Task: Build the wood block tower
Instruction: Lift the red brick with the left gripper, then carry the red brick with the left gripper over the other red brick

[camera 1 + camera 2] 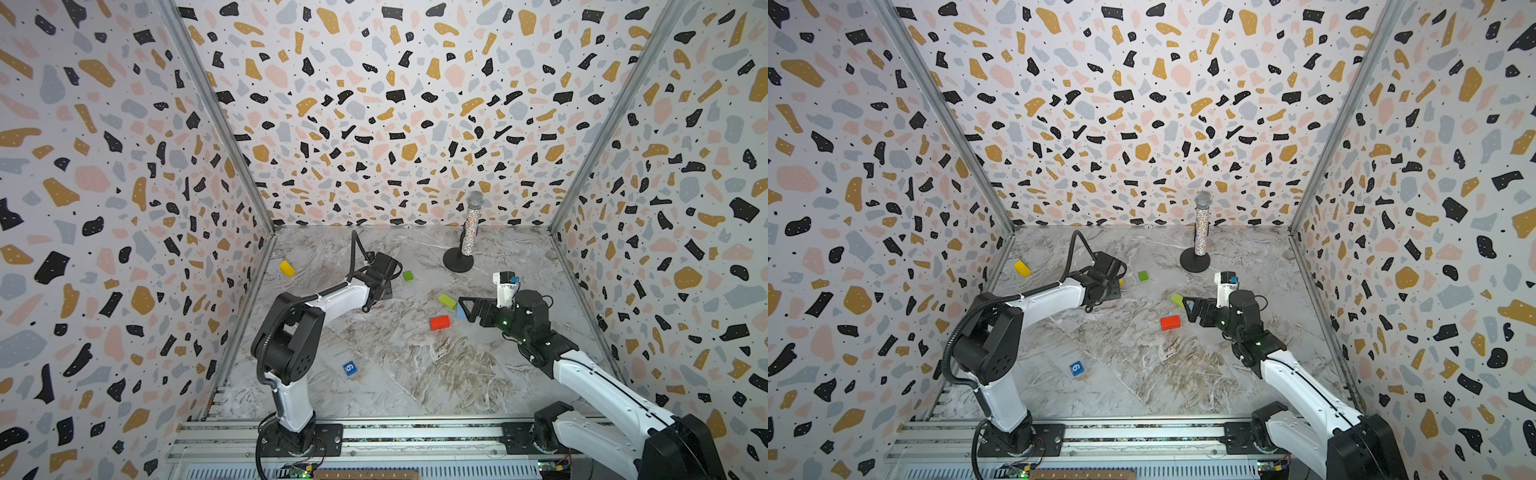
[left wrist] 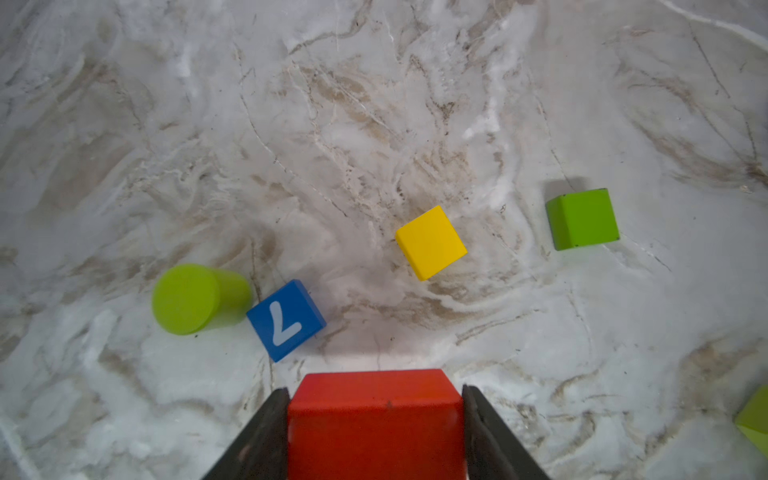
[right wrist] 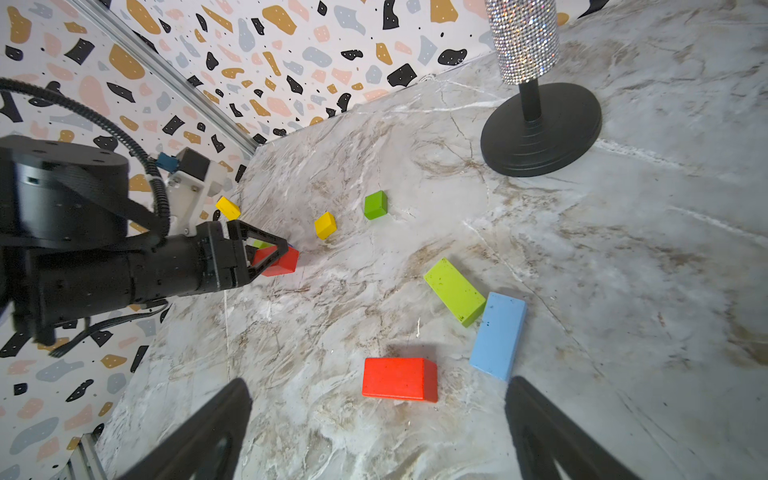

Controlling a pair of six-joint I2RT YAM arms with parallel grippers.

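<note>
Reference item: the red brick (image 1: 439, 322), lying flat on the marble desk (image 1: 415, 374).

1. The lime green brick (image 1: 447, 301) lies just behind the red brick, set at an angle.
2. The light blue block (image 1: 461, 312) sits just right of the red brick, partly covered by my right claw (image 1: 468, 308). This claw reaches in from the right and points toward the red brick.
3. The green cube (image 1: 407, 275) stands farther behind the red brick, to its left.
4. My left claw (image 1: 382, 291) is left of and behind the red brick. Its tips hold another red block.
5. The yellow block (image 1: 286, 268) lies well to the left of the red brick and behind it.
6. The dark blue cube (image 1: 350, 368), with a white numeral on top, lies well in front of the red brick, to its left.
7. The glittery microphone (image 1: 471, 226) stands upright well behind the red brick.
</note>
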